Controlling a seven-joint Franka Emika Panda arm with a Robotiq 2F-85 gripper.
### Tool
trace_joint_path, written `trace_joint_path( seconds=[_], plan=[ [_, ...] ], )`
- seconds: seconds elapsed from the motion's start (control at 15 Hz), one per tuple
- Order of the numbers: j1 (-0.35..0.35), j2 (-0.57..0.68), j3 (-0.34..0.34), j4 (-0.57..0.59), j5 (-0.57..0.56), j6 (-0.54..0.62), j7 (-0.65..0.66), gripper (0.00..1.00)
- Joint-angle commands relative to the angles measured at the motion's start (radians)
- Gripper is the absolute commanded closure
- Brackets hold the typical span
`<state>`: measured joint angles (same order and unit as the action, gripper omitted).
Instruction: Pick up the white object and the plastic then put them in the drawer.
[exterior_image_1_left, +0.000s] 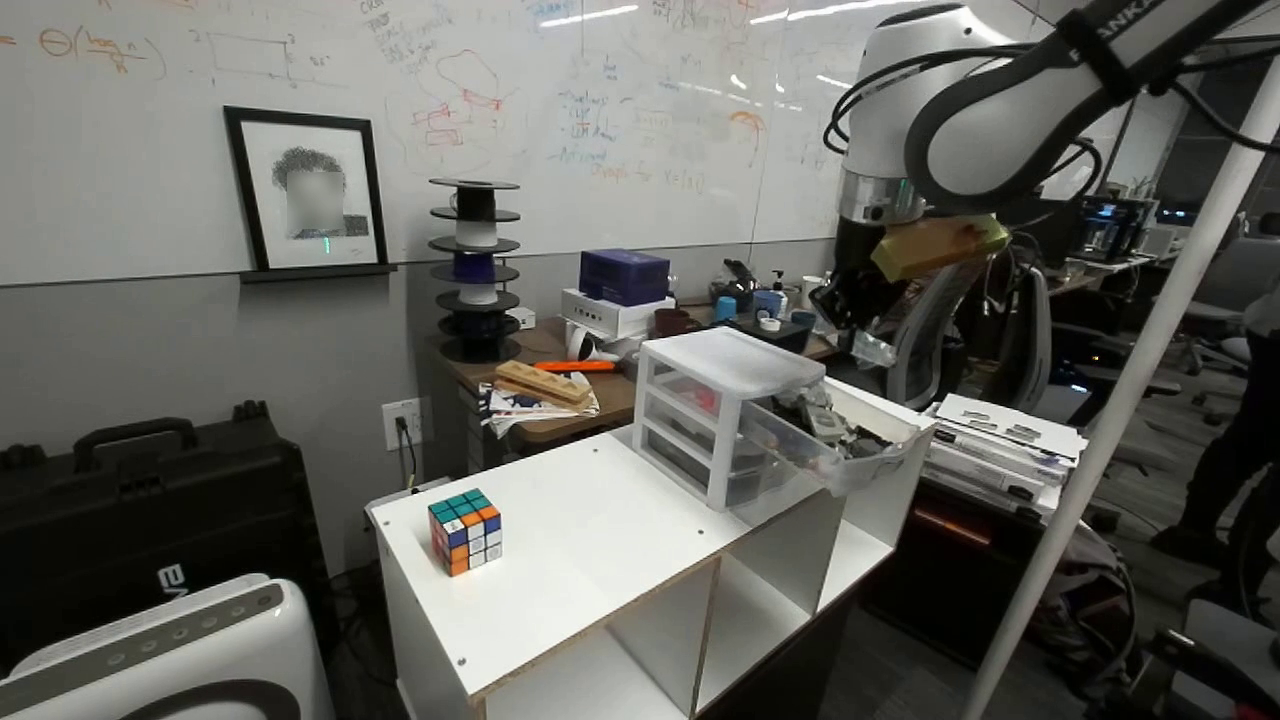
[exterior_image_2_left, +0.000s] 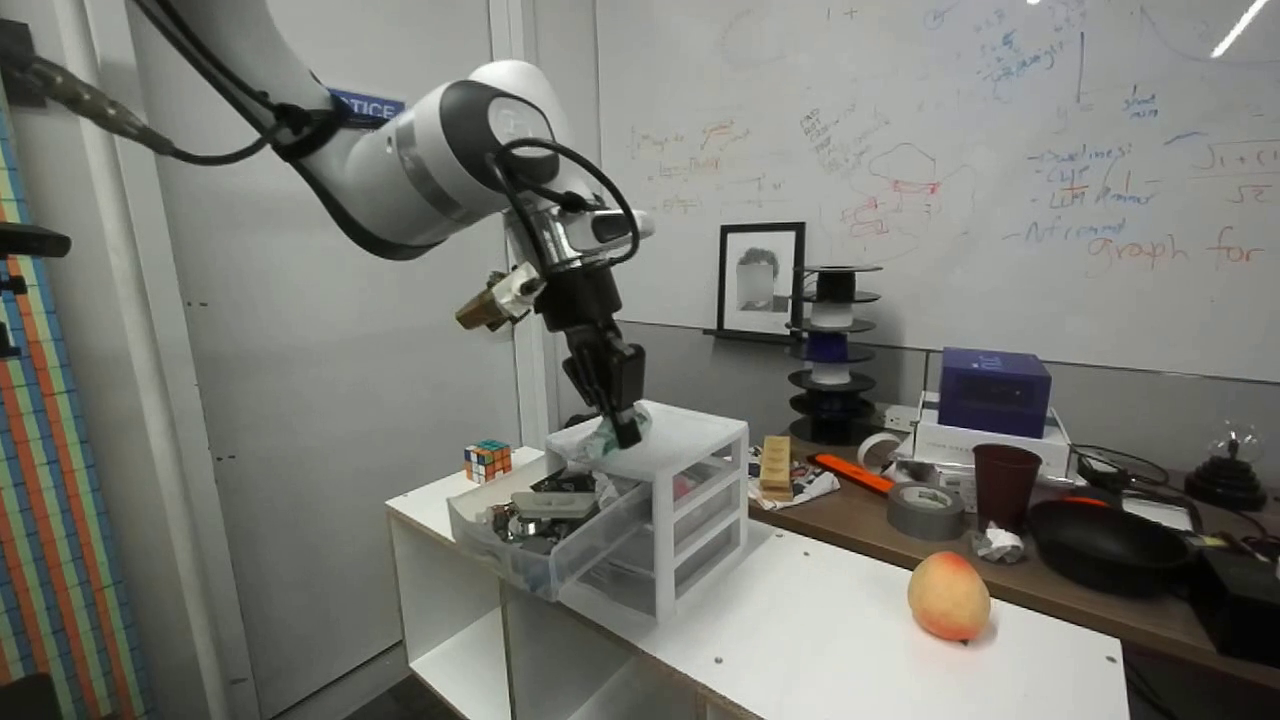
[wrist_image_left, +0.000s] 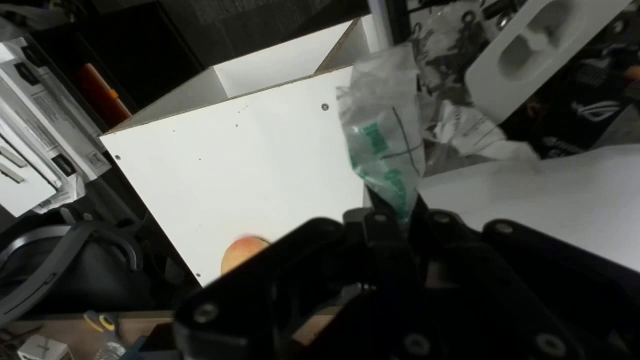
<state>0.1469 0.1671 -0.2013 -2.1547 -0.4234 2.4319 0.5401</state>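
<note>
I pinch crumpled, see-through, green-printed plastic (wrist_image_left: 382, 132) in my black gripper (wrist_image_left: 398, 204), high, likely to clear the walls of the translucent drawer (exterior_image_2_left: 603, 535) pulled out left in an exterior view.

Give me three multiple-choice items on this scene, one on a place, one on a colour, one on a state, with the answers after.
1. What does the puzzle cube rest on?
A) the floor
B) the white shelf top
C) the brown desk

2. What colour is the print on the plastic in the gripper?
A) green
B) red
C) orange

3. How does the drawer with the odds and ends stand?
A) shut
B) upside down
C) pulled out

1 B: the puzzle cube sits there in both exterior views.
2 A: the wrist view shows it green.
3 C: it juts from its drawer unit in both exterior views.
</note>
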Motion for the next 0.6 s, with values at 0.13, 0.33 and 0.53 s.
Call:
trace_joint_path(
  seconds=[0.13,0.33,0.53],
  plan=[
    [0.001,-0.108,0.125,-0.102,-0.103,-0.085,0.095,0.92],
    [-0.010,-0.101,0.165,-0.134,-0.074,-0.066,0.087,0.93],
    [-0.022,-0.075,0.172,-0.149,-0.058,-0.026,0.089,0.93]
  ],
)
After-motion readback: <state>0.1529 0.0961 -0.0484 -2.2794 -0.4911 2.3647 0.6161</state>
